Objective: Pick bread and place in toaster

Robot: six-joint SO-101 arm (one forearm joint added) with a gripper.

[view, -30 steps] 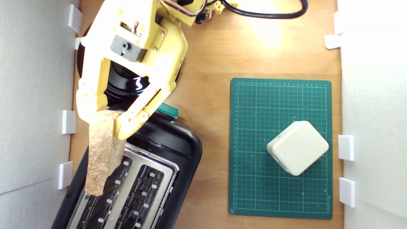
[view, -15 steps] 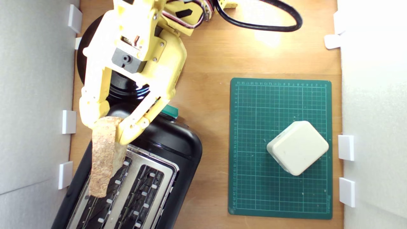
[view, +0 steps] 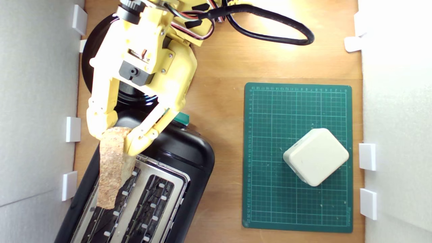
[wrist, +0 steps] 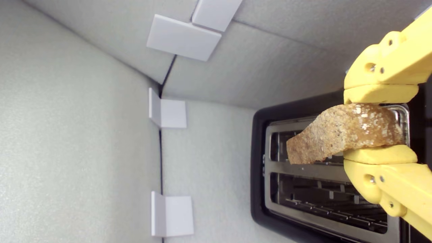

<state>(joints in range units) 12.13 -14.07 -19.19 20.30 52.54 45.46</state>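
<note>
1. One half-second of travel has carried the yellow 3D-printed plastic arm toward the exterior view's right and a little down the picture, so that more of the round glossy black plate (view: 88, 60) behind it shows, and the looped black cable (view: 290, 35) has swung with the arm.
2. Its yellow two-fingered gripper (view: 115, 136) has come with it, its fingers closed on the crust end of the rustic tan slice of bread (view: 111, 168); the wrist view shows the same pinch from both sides (wrist: 378, 125).
3. Compared with a second ago, the bread hangs slightly narrower in the exterior view, and its free tip has drifted a little to the right over the large black plastic toaster's (view: 182, 152) slot nearer the exterior view's left.
4. Seen from the wrist, the slice is above the silver metal top plate (wrist: 303, 168), over the slot nearer the white wall, not yet inside; whether its lower edge touches the metal I cannot tell.
5. Judged from this, the carry is nearly done and the work is now alignment: the slice seems slightly skewed to the slot, so a small turn before lowering would likely help.
6. Nothing has stirred on the green gridded cutting mat (view: 270, 135), where the cream-white rounded square block (view: 315, 157) sits as before; the teal-green lever knob (view: 180, 118) peeks from under the fingers.
</note>
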